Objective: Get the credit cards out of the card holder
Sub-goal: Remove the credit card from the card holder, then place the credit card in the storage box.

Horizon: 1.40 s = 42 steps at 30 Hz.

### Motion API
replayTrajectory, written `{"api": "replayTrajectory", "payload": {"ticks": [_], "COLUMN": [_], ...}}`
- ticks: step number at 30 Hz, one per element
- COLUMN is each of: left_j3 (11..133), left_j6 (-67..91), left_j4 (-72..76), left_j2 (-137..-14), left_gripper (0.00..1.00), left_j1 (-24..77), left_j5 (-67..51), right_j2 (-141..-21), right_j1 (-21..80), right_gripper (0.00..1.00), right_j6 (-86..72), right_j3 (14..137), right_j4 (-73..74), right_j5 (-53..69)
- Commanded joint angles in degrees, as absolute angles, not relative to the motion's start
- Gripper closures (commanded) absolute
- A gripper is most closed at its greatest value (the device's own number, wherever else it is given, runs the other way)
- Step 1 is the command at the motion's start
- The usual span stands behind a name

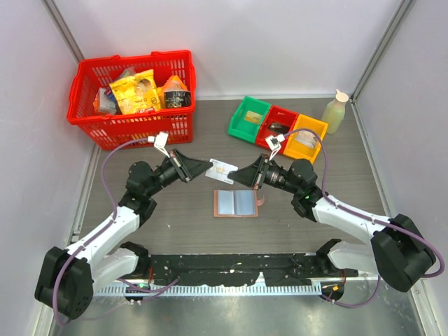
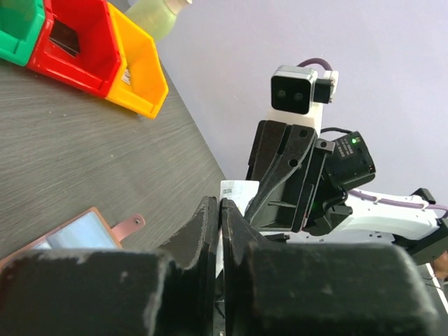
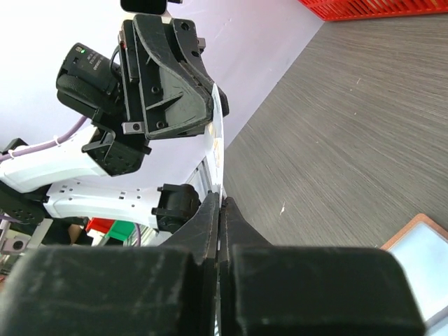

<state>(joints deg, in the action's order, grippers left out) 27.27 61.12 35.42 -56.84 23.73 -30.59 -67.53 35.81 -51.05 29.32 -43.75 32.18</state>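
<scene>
A pale credit card (image 1: pixel 222 170) hangs in the air above the table, gripped from both ends. My left gripper (image 1: pixel 209 168) is shut on its left edge and my right gripper (image 1: pixel 237 175) is shut on its right edge. The left wrist view shows the white card (image 2: pixel 240 191) rising out of the closed left gripper (image 2: pixel 220 204). Seen from the right wrist, the card's thin edge (image 3: pixel 219 150) runs from the closed right gripper (image 3: pixel 222 200) up to the other arm. The pinkish-tan card holder (image 1: pixel 236 203) lies open on the table below, blue lining up (image 2: pixel 78 231) (image 3: pixel 422 246).
A red basket (image 1: pixel 178 63) with snack packs stands at the back left. Green (image 1: pixel 250 117), red (image 1: pixel 278 124) and yellow (image 1: pixel 305 136) bins sit at the back right, with a pale green bottle (image 1: pixel 335 112) beside them. Walls enclose the table on three sides.
</scene>
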Motion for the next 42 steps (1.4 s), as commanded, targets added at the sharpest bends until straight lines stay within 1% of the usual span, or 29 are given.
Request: {"api": "replayTrajectory", "payload": {"ticks": [1, 3, 5, 6, 8, 9, 10, 12, 13, 15, 18, 19, 21, 24, 25, 26, 28, 30, 35, 37, 42], "left_j3": [26.6, 27.2, 28.6, 29.3, 32.0, 33.1, 34.3, 36.9, 38.0, 39.7, 41.7, 42.3, 42.9, 40.7, 39.6, 38.9, 38.0, 36.8, 34.4, 33.0, 28.4], "left_j6": [60.0, 57.5, 53.8, 51.7, 47.6, 45.4, 43.9, 40.0, 38.9, 36.4, 34.3, 34.2, 34.2, 35.2, 35.2, 35.2, 35.3, 35.7, 36.8, 37.3, 36.8], "left_j4": [37.8, 33.7, 27.4, 22.4, 13.8, 10.1, 6.8, 0.2, -3.7, -8.9, -15.4, -17.6, -20.4, -19.3, -18.6, -18.4, -18.3, -17.8, -16.0, -14.4, -7.9], "left_j2": [-55.9, -54.6, -52.8, -52.1, -50.3, -49.5, -48.6, -47.2, -46.9, -46.8, -47.3, -47.7, -48.6, -48.0, -47.3, -46.8, -46.1, -45.3, -44.7, -44.7, -45.7], "left_gripper": [0.86, 0.71, 0.51, 0.43, 0.28, 0.2, 0.15, 0.07, 0.04, 0.0, 0.0, 0.0, 0.0, 0.0, 0.0, 0.0, 0.0, 0.0, 0.0, 0.0, 0.0], "left_j1": [24.2, 24.1, 24.1, 24.1, 24.0, 24.0, 24.0, 24.0, 24.0, 24.0, 23.9, 24.0, 24.0, 24.9, 25.7, 26.0, 26.7, 27.2, 27.9, 28.0, 28.8], "left_j5": [-29.0, -27.9, -25.8, -24.6, -21.5, -20.1, -18.4, -14.9, -12.8, -9.7, -4.3, -1.9, -0.5, 4.2, 4.9, 5.6, 6.6, 7.5, 10.1, 10.6, 7.5], "right_j2": [-66.2, -65.3, -64.0, -63.5, -62.0, -61.4, -61.2, -61.8, -62.4, -64.4, -66.9, -67.4, -69.9, -75.5, -76.4, -78.4, -81.5, -85.2, -96.4, -100.5, -107.7], "right_j1": [36.0, 35.2, 33.2, 32.5, 30.2, 28.6, 27.8, 24.9, 22.4, 18.1, 12.8, 10.7, 7.1, 0.9, 0.9, -2.6, -5.3, -7.0, -7.4, -7.4, -7.3], "right_gripper": [1.0, 1.0, 1.0, 0.99, 1.0, 1.0, 1.0, 1.0, 1.0, 1.0, 1.0, 1.0, 1.0, 1.0, 0.99, 1.0, 1.0, 1.0, 1.0, 1.0, 0.99], "right_j6": [-50.0, -48.4, -46.6, -45.1, -41.6, -40.4, -36.9, -31.4, -30.2, -28.0, -25.6, -24.5, -23.6, -22.5, -21.9, -21.7, -21.6, -21.4, -19.1, -18.4, -18.3], "right_j3": [30.1, 30.8, 31.7, 32.1, 33.9, 36.0, 37.1, 43.3, 44.5, 48.2, 53.3, 54.6, 57.8, 63.7, 64.5, 66.2, 68.5, 72.0, 81.5, 84.7, 90.6], "right_j4": [-45.8, -42.6, -36.6, -35.1, -28.1, -21.8, -17.9, -6.0, 1.4, 8.2, 14.7, 18.2, 22.9, 28.9, 30.5, 31.1, 31.6, 33.0, 35.5, 36.0, 35.5], "right_j5": [32.3, 32.3, 32.3, 32.4, 32.2, 32.1, 31.5, 29.3, 27.7, 27.9, 25.9, 23.4, 21.1, 18.4, 17.0, 16.7, 16.2, 15.1, 12.7, 13.3, 18.4]}}
